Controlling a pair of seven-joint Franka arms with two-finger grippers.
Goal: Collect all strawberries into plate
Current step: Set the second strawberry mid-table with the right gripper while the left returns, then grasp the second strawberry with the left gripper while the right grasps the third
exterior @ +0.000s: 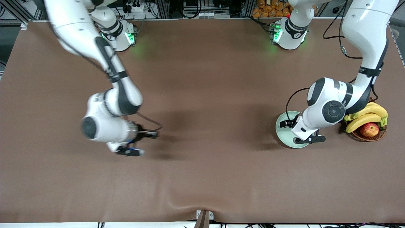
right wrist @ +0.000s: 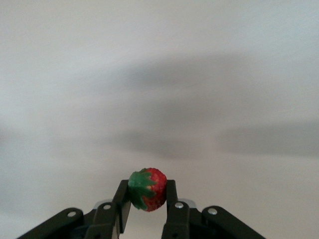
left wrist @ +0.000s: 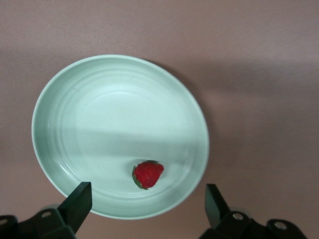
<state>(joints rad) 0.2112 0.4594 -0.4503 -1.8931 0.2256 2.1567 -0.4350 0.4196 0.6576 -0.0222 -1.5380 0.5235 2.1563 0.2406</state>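
The left gripper [left wrist: 144,204] is hanging over the plate [left wrist: 55,99], jaws spread wide, with one strawberry [left wrist: 147,174] lying in the plate just below the gap between them. The right gripper [right wrist: 147,199] is clamping a second strawberry [right wrist: 148,189] over the bare table [exterior: 202,95], well apart from the plate, which lies toward the left arm's end. The third berry is probably hidden.

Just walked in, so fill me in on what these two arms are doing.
The left gripper hangs open over the pale mint-green round plate, where one small red strawberry lies. The right gripper is shut on a second small red strawberry, above the brown table toward the right arm's end.
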